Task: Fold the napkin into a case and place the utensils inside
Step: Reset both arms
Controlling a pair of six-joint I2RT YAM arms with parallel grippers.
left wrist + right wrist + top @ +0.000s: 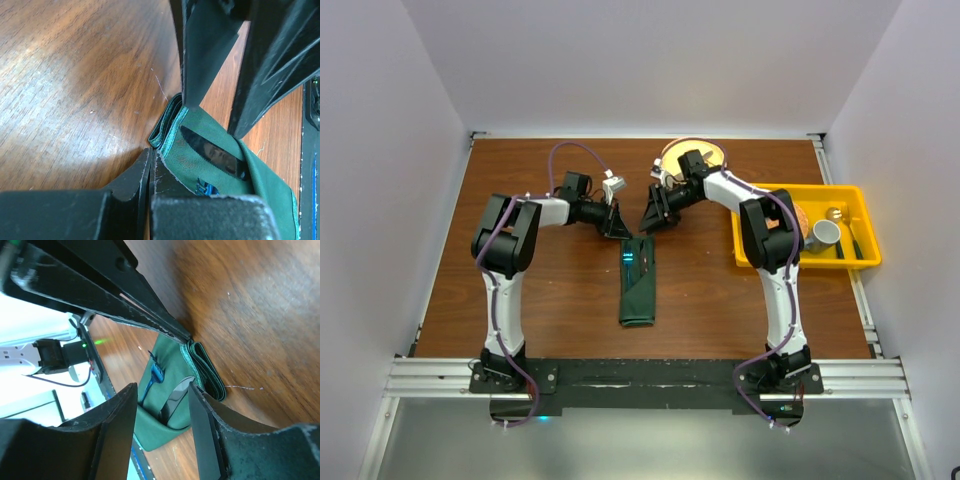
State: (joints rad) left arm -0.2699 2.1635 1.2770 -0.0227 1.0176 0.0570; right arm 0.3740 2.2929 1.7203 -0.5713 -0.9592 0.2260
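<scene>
Seen from above, the case lies lengthwise at mid-table, the blue fork showing at its far mouth, with the left gripper and right gripper meeting just beyond that end. From my left wrist camera, the left gripper has its jaws pressed together, tips at the case's folded corner; I cannot tell if any cloth is caught. The knife and fork sit inside. From my right wrist camera, the right gripper stands partly parted and empty, above the case holding the fork and knife.
</scene>
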